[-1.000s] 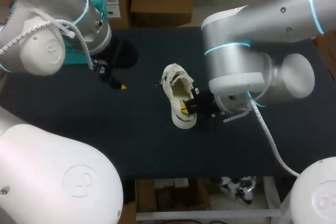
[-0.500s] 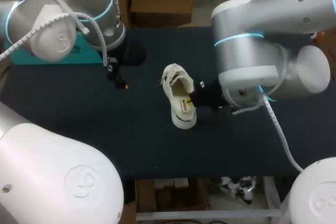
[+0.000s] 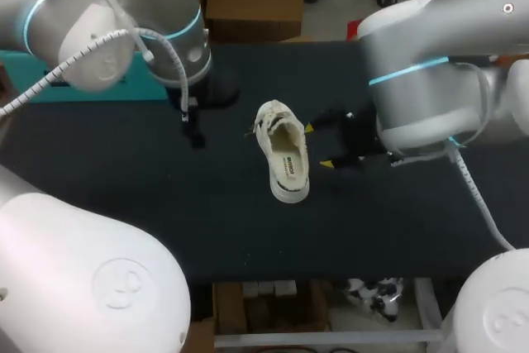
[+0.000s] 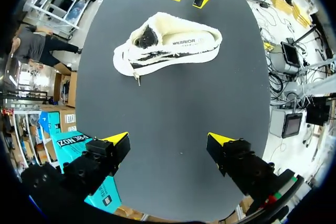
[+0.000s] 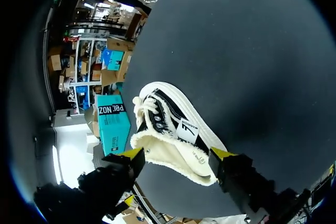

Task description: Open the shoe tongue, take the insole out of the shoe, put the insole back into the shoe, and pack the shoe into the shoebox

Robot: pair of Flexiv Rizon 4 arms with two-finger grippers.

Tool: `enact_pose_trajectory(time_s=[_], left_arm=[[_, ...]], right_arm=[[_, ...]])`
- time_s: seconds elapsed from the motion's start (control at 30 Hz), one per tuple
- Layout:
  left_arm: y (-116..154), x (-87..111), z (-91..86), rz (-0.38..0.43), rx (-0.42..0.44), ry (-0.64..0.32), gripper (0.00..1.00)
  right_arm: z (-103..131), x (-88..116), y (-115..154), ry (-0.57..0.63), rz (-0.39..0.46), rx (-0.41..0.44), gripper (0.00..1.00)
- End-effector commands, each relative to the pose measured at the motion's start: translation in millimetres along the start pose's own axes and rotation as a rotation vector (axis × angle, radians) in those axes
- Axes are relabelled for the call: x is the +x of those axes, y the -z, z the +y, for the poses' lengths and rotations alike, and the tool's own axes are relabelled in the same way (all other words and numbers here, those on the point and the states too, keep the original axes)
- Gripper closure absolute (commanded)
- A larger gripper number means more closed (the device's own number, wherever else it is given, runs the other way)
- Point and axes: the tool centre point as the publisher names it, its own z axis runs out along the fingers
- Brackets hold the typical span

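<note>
shoe (image 3: 282,150) | white, fleece lined, upright | insole (image 3: 289,161) inside

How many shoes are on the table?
1. The white shoe lies on the table, close beside the open right gripper, the open left gripper farther off on its other side. No second shoe shows.

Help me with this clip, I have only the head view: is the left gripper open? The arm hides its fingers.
Observer: Yes. The left wrist view shows the left gripper open, with nothing between its fingers and the shoe lying ahead of it.
Operator: And the teal strip behind that arm?
Observer: The right wrist view shows it plainly as a teal shoebox, beyond the shoe's laced end and apart from it.
</note>
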Motion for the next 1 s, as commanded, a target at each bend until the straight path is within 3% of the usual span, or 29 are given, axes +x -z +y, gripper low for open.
enact_pose_trajectory(time_s=[0.03,0.3,0.4,0.53,0.57,0.63,0.87,1.0], left_arm=[[-11,-7.1,-8.9,0.043,-0.126,0.136,0.00],[-11,-7.1,-8.9,0.043,-0.126,0.136,0.00],[-18,-3.1,-20.3,0.064,-0.155,0.187,0.00],[-21,1.3,-31.3,0.105,-0.183,0.265,0.00],[-22,2.4,-34.6,0.119,-0.192,0.285,0.00],[-24,2.5,-40.3,0.081,-0.316,0.365,0.00],[-24,2.5,-40.3,0.081,-0.316,0.365,0.00],[-27,5.8,-45.5,0.113,-0.314,0.425,0.00]], right_arm=[[25,10,40,0.037,0.007,0.485,0.00],[25,10,40,0.037,0.007,0.485,0.00],[35,10,42,0.040,-0.016,0.511,0.00],[45,22,55,0.099,-0.132,0.547,0.00],[44,27,58,0.111,-0.195,0.542,0.00],[37,34,59,0.113,-0.285,0.474,0.00],[37,34,59,0.113,-0.285,0.474,0.00],[40,23,73,0.115,-0.282,0.331,0.00]])
